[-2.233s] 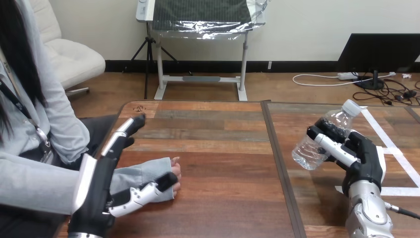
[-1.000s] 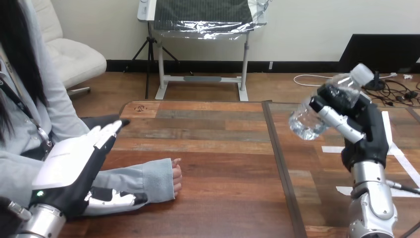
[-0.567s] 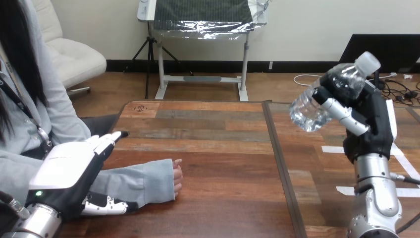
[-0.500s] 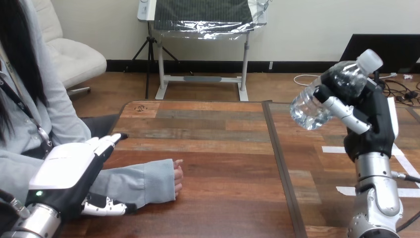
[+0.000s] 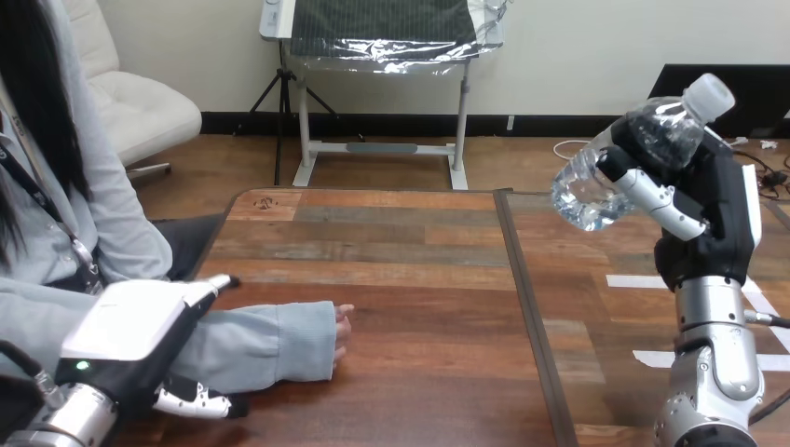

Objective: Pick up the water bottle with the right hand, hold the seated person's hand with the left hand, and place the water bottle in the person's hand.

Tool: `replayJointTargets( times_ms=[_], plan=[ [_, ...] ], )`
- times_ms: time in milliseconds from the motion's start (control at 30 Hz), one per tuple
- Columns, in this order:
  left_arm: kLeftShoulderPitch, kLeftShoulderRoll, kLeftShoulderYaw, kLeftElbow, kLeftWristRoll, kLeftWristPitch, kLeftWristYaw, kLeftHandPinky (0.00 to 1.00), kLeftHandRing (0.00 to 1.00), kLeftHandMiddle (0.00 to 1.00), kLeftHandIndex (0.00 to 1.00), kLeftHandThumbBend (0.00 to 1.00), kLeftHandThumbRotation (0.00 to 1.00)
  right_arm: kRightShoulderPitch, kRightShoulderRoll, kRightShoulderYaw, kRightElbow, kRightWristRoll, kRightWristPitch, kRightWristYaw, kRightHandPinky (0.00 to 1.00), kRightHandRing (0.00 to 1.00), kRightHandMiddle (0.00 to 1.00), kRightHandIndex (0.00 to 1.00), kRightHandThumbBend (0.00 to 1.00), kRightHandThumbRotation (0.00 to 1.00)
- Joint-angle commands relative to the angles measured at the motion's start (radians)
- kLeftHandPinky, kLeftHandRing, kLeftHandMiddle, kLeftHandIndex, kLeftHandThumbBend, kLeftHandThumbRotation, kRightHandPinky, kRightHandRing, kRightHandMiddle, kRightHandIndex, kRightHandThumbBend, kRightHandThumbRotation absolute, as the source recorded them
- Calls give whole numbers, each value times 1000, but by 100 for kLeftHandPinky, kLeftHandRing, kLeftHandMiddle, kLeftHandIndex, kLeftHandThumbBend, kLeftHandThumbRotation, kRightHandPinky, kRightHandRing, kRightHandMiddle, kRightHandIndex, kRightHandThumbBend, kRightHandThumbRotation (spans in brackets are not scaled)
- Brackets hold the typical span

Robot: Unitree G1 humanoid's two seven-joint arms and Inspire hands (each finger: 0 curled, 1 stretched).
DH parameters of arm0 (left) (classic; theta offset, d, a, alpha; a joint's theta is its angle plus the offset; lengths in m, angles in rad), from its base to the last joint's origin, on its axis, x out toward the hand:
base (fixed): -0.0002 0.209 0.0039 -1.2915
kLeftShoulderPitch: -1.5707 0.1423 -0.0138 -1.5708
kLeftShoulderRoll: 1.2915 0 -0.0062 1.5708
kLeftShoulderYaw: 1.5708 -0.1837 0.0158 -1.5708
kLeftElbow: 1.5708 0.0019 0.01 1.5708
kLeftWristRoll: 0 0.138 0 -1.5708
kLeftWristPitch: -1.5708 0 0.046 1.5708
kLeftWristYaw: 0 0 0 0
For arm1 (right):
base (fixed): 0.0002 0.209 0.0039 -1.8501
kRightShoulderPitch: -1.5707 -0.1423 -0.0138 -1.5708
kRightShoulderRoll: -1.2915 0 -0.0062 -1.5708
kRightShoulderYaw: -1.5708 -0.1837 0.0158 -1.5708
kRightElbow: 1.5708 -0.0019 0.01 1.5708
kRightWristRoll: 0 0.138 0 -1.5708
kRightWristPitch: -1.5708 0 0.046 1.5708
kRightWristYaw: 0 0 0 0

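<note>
A clear water bottle (image 5: 596, 186) with a white cap points up and to the right, held high over the table's right half. My right hand (image 5: 708, 219) is shut on it, with fingers (image 5: 652, 197) wrapped across its body. The person's hand (image 5: 342, 326) rests on the table at the left, poking out of a grey sleeve (image 5: 270, 340), fingers loosely curled. My left hand (image 5: 130, 326) lies over that forearm, well behind the wrist. Its fingers (image 5: 212, 284) reach straight across the far side, and its thumb (image 5: 191, 402) shows on the near side.
The wooden table (image 5: 419, 279) has a dark seam (image 5: 522, 307) running front to back right of centre. White tape lines (image 5: 745, 300) mark its right part. The person sits at the left edge of the table.
My right hand has lifted the bottle a little higher and to the right. My left hand has sunk lower onto the person's forearm. The person's hand has slid slightly right.
</note>
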Motion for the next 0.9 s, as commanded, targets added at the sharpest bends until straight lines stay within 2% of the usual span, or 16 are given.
replayJointTargets(
  times_ms=[0, 267, 600, 867],
  plan=[
    [-93, 32, -43, 48, 6, -9, 33, 78, 84, 85, 88, 100, 41, -66, 7, -6, -74, 29, -31, 28, 25, 30, 41, 43, 64, 0],
    [-132, 38, -88, 119, 8, -8, 48, 76, 81, 83, 86, 100, 41, -63, 9, -1, -92, 35, -32, 32, 25, 30, 41, 43, 64, 0],
    [-179, 36, -147, 184, 23, 26, 34, 75, 79, 81, 85, 100, 40, -53, 16, 6, -117, 41, -41, 46, 24, 30, 41, 43, 63, 0],
    [-214, 31, -184, 245, 20, 31, 56, 73, 76, 80, 83, 100, 40, -40, 25, 11, -142, 42, -44, 54, 24, 30, 41, 43, 64, 0]
  ],
)
